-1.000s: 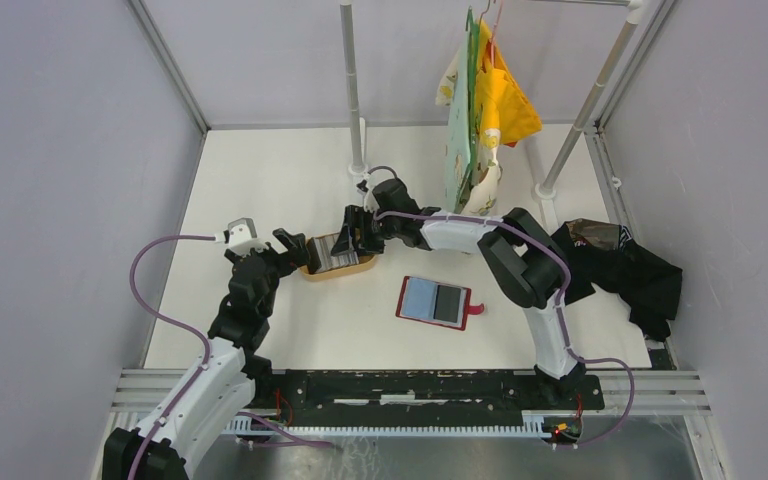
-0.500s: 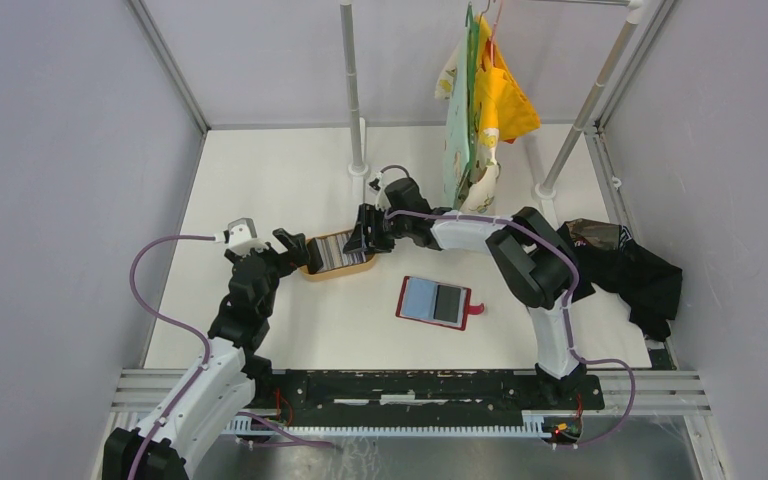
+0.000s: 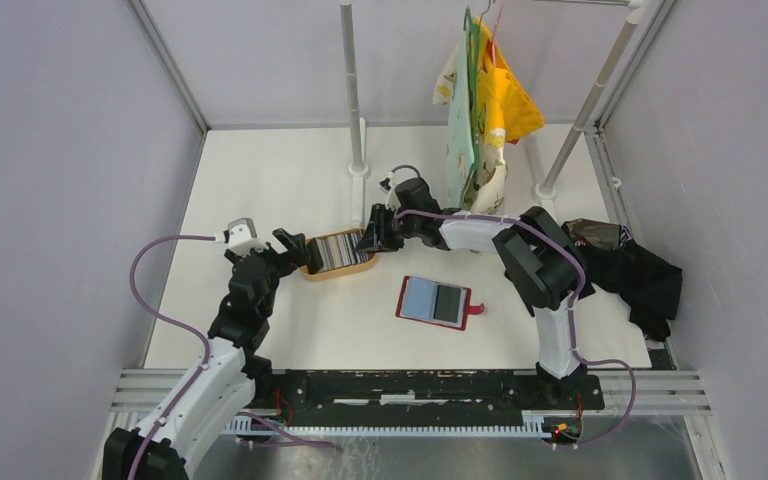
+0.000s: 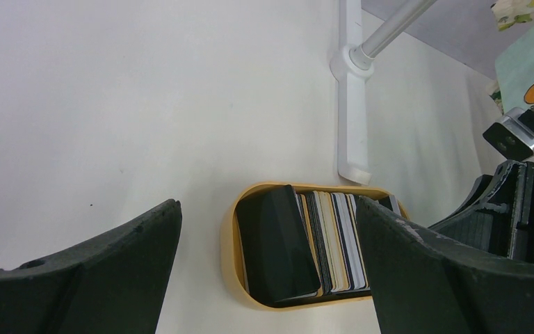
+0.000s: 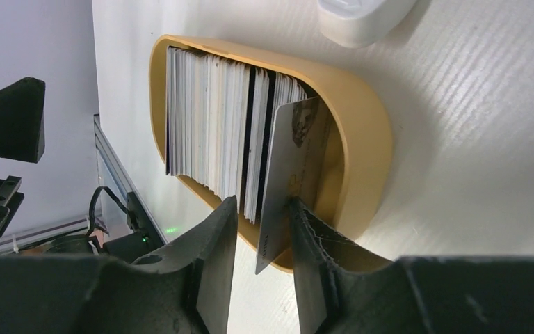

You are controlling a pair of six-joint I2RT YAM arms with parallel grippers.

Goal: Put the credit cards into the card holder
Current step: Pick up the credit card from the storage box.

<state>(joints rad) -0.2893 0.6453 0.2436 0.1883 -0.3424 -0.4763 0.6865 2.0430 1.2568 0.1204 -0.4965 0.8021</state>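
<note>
Credit cards [image 5: 212, 129] stand packed in the tan tray [image 5: 361, 139]; our right claw [image 5: 261, 233] is closing around one silvery card [image 5: 288, 174] at the tray's end — it may slip or drag its neighbours out. Left claw [image 4: 264, 278] hangs released nearby; the red card holder [image 3: 438, 301] lies open on the worktop [image 3: 260, 180].

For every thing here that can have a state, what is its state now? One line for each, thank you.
Card holder: lying open on the table, lining up, one dark card in it.
Tan tray: upright stack of cards inside.
Silvery card: tilted, at the tray's end, between the right jaws.
Right gripper: jaws narrowly apart, the right finger against the card.
Left gripper: open, empty, above the tray.
Cloths: hanging from the rail.
</note>
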